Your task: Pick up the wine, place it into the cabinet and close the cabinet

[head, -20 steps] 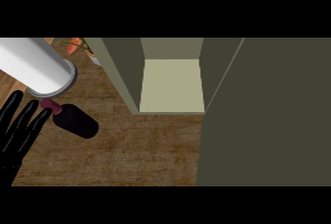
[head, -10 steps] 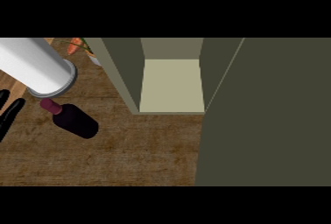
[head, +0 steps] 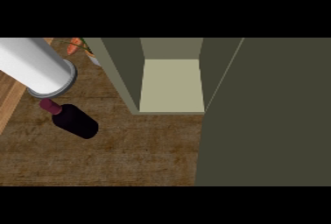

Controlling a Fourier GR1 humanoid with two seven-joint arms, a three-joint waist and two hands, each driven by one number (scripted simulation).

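Wine bottle point(head: 76, 122): dark, maroon cap point(head: 47, 106), on the brown counter point(head: 129, 157) at left, short of the cabinet point(head: 123, 74) and apart from it. Apparently upright as seen from steeply above, cap leaning toward the far left; not confirmed. Not held, nothing round it.

Just beyond the cap, on the far side: white cylindrical object with a grey rim point(head: 32, 65), rounded end close to the cap in the view. Contact impossible to determine. Neither left hand nor right hand visible; impossible to tell finger state of either.

Right of the bottle: cabinet standing open, pale inner floor point(head: 171, 85) facing the near side. Door point(head: 265, 113) swung out, filling the right of the view. At the far left, by the cabinet's corner: something orange point(head: 76, 44), too cropped to identify.

Step in hand, as judged: pick-up, not yet achieved.

Recommended:
- Approach the bottle's body below the cap, fingers wide, closing only once astride the widest part.
- Lift straight up before travelling right, to clear the cabinet's left wall.
- Enter through the open front, away from the door edge.
- Set down well inside, for unobstructed closing.
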